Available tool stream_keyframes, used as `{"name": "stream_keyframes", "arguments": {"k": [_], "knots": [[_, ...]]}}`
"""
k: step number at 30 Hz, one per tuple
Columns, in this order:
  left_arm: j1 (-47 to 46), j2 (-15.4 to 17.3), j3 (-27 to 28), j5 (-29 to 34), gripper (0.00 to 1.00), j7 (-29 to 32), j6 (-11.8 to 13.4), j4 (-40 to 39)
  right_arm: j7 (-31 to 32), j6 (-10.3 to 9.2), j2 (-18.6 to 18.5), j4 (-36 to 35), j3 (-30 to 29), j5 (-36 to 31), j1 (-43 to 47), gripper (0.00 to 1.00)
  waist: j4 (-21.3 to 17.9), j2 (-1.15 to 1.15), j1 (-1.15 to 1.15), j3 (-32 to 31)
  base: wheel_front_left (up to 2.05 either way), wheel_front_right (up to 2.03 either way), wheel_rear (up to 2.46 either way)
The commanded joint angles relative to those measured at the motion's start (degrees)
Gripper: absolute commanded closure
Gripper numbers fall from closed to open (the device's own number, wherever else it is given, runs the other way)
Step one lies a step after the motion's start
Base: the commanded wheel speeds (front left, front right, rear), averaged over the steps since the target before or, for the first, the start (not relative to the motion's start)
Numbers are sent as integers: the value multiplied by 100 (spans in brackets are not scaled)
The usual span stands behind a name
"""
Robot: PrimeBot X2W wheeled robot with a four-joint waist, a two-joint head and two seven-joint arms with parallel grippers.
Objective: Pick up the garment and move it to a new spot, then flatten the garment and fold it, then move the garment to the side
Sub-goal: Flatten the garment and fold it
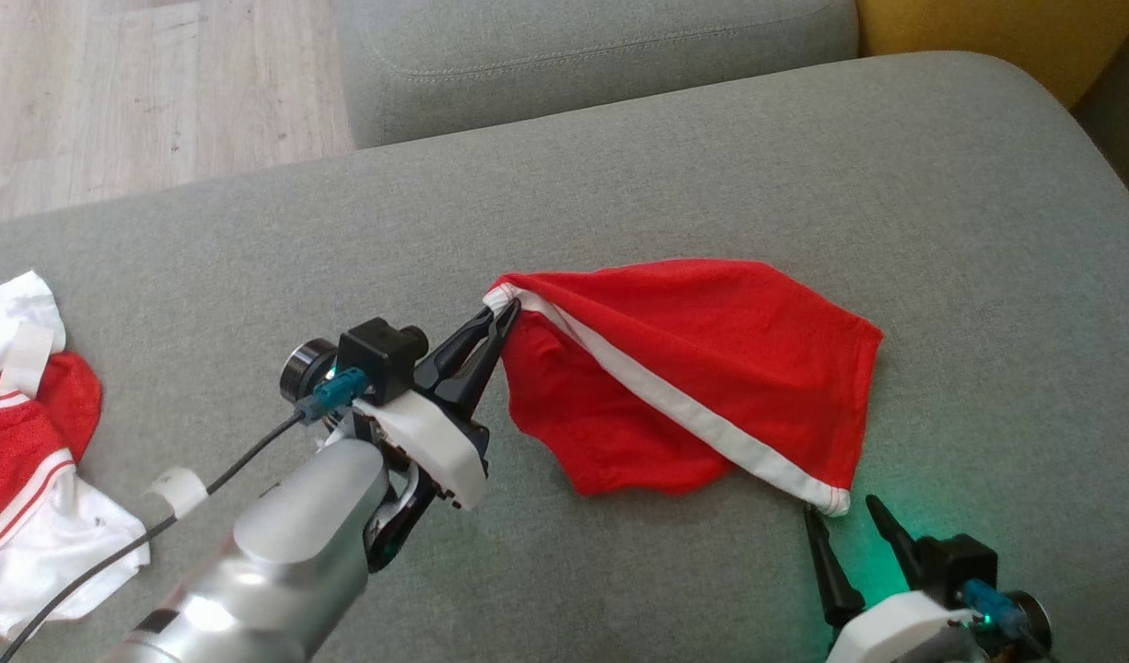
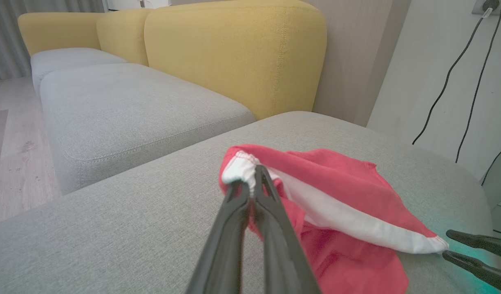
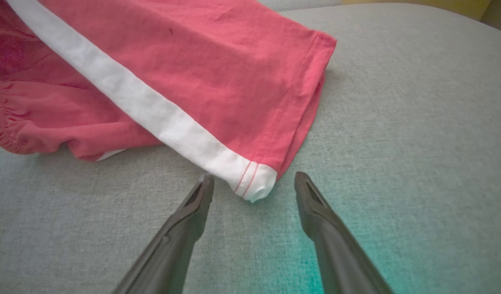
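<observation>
My left gripper [image 1: 507, 311] pinches the garment [image 1: 712, 359], and its fingers hide the caught hem. The clothes pile [image 1: 21, 442] runs off the head view's left edge. My right gripper [image 1: 839, 505] is cut off below.

In the head view the grey cushion [image 1: 712, 166] lies bare across the upper half and the right side of the frame, leaving wide room for a gripper to pass. The garment [image 1: 712, 368] takes the centre. Its left corner is pinched in the left gripper [image 1: 507, 313], whose arm crosses the lower left. The right gripper [image 1: 839, 506], fingers spread, sits at the lower right against the garment's white-edged corner. A strip of bare cushion runs between the two arms along the bottom centre. A pile of clothes [image 1: 21, 460] blocks the left edge. In the left wrist view a yellow backrest [image 2: 234, 53] walls off the far side.
</observation>
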Motion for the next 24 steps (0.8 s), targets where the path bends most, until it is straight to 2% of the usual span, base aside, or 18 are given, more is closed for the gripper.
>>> {"name": "stream_keyframes", "arguments": {"k": [1,2,5,10,15,24], "knots": [[-384,93,165,-36,100,-70,10,-125,-63,-4,-29,-61,159,-16,-235,0,3,0,0,-3,0,0,0],[-389,93,164,-37,100,-70,10,-134,-63,-4,-29,-3,178,-19,-277,5,7,0,0,1,0,0,0],[-399,97,144,-41,100,-71,10,-156,-63,-4,-29,162,256,-5,-363,100,12,0,0,7,0,0,0],[-398,147,183,-19,100,-71,10,-170,-63,-4,-29,96,253,-37,-376,100,-10,0,0,-28,0,0,0],[-337,208,299,80,100,-72,10,-292,-63,-4,-29,-341,61,-248,-310,100,-20,0,0,-165,0,0,0],[-453,562,721,406,100,-72,10,-1009,-63,-4,-29,-2131,-665,-878,-537,100,-1,0,0,-392,0,0,0]]}}
